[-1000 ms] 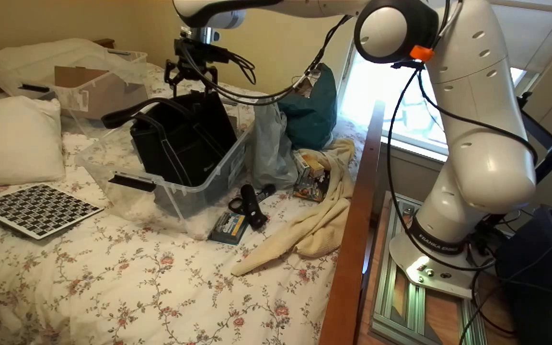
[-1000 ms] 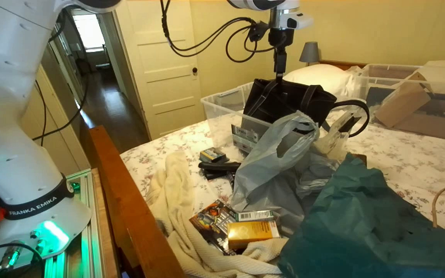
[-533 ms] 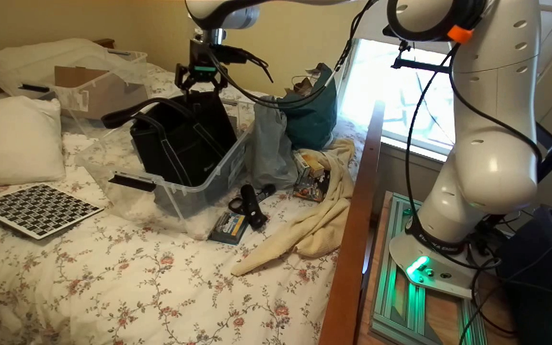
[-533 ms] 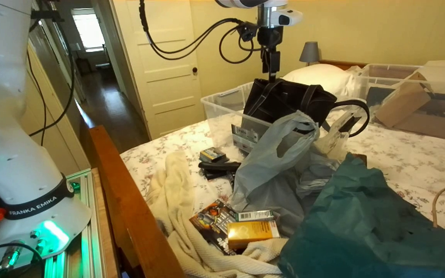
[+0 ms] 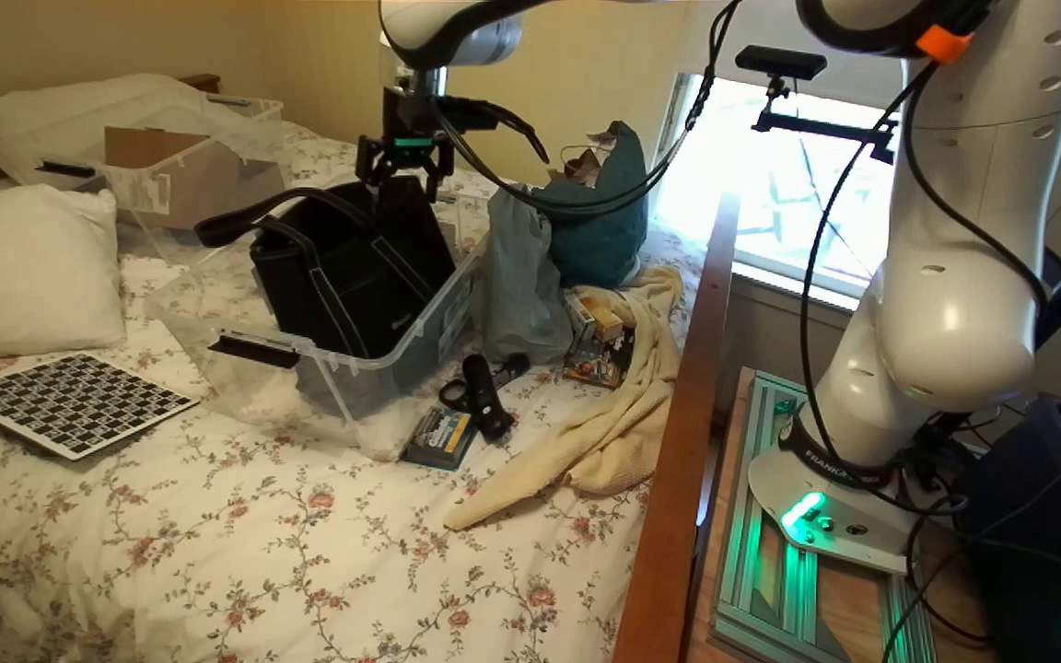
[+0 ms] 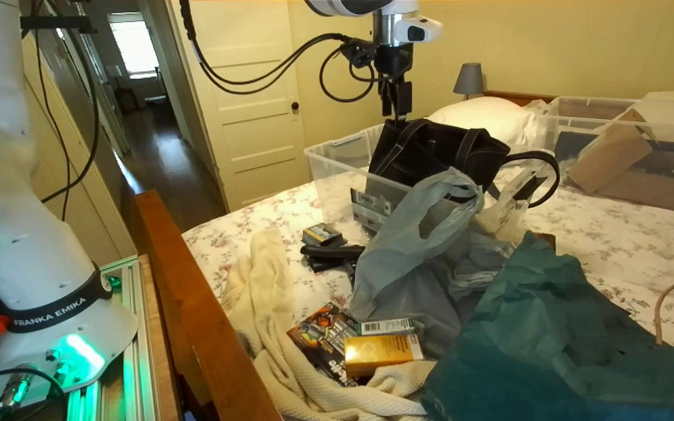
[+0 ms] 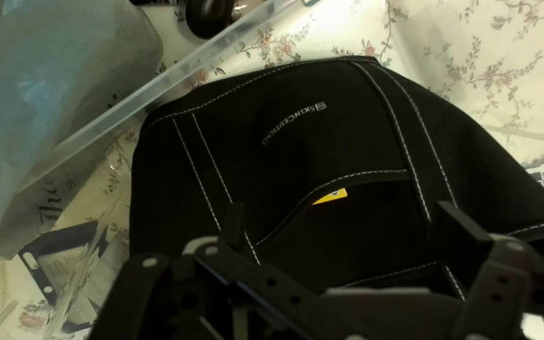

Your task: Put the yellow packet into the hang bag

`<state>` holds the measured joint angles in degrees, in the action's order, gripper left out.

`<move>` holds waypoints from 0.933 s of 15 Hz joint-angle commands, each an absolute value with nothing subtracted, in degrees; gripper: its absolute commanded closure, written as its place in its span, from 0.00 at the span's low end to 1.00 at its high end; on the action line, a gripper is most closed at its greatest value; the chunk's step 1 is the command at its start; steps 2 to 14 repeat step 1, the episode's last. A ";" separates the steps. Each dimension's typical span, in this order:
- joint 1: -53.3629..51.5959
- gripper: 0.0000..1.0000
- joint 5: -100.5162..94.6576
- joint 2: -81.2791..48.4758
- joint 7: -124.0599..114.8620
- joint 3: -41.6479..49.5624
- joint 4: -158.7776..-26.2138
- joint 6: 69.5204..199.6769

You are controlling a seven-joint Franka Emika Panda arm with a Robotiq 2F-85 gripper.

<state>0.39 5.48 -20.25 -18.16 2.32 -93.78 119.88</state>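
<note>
Bin (image 5: 328, 391) holds handbag (image 5: 355, 272) (yellow packet (image 7: 331, 197) inside); grey sack (image 5: 521, 285) just beside.

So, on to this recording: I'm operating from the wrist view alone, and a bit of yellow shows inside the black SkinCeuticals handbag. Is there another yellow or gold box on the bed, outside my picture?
Observer: Yes. In an exterior view, a gold carton lies beside a smaller white-and-green carton.
Operator: OK. With the pincer open over the handbag, does a handle stick out anywhere I can't see?
Observer: It does. In both exterior views, a handle loop juts out on the side away from the pincer.
</note>
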 commanded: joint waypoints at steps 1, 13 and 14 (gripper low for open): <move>0.27 0.00 5.55 -20.06 -18.00 2.49 -93.95 119.75; 0.27 0.00 5.55 -20.06 -18.00 2.49 -93.95 119.75; 0.27 0.00 5.55 -20.06 -18.00 2.49 -93.95 119.75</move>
